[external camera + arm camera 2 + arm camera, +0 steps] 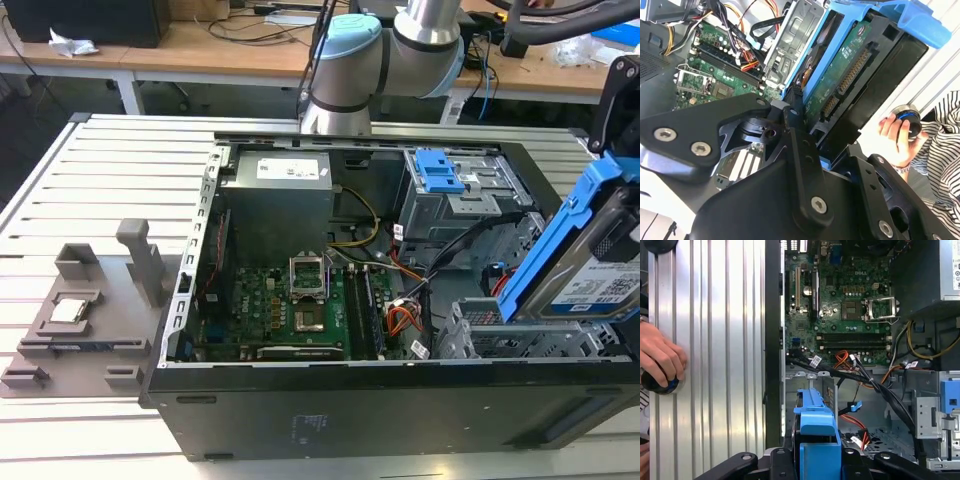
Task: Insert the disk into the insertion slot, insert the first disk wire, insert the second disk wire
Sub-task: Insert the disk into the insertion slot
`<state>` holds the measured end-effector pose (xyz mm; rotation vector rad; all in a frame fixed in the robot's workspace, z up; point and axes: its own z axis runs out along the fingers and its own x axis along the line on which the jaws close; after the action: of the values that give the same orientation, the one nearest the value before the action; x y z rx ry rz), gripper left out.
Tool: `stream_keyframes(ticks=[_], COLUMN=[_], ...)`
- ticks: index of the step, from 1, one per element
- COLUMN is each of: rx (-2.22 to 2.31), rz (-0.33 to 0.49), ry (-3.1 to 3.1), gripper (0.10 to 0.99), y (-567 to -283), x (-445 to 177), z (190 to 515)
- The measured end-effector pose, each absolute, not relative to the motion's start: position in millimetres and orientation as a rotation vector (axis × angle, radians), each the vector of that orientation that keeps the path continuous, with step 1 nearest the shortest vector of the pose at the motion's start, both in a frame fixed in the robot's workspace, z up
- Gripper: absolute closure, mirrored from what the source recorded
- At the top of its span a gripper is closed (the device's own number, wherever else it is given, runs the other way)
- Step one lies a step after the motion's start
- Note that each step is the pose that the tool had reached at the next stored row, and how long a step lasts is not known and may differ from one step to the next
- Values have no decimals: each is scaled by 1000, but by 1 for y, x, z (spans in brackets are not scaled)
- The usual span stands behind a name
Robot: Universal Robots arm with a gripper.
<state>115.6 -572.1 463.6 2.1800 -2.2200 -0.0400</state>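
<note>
The disk [585, 262], a silver drive with a white label in a bright blue carrier, hangs steeply tilted over the open computer case at the exterior view's right. My gripper [826, 134] is shut on it; black fingers [799, 145] press its edge, and its green circuit side [840, 82] faces the second wrist camera. Just below stands the insertion slot [492, 335], a low perforated silver cage. The first wrist view has the carrier's blue end [815, 432] above that cage [807, 381]. Loose orange and black wires [854, 421] lie beside the slot.
A taller grey cage with a blue latch [440, 172] stands behind the slot, with the power supply [280, 190] and motherboard [300, 305] further to the exterior view's left. A grey fixture [90, 300] sits on the slatted table. A person's hand [660, 360] rests on a knob beside the case.
</note>
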Motion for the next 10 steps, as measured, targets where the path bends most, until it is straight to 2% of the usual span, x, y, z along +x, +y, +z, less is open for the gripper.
stream_keyframes(ticks=[10], rx=[2180], rz=[-40], ry=[-2220], gripper=[725], y=[-572], x=[116], z=[457])
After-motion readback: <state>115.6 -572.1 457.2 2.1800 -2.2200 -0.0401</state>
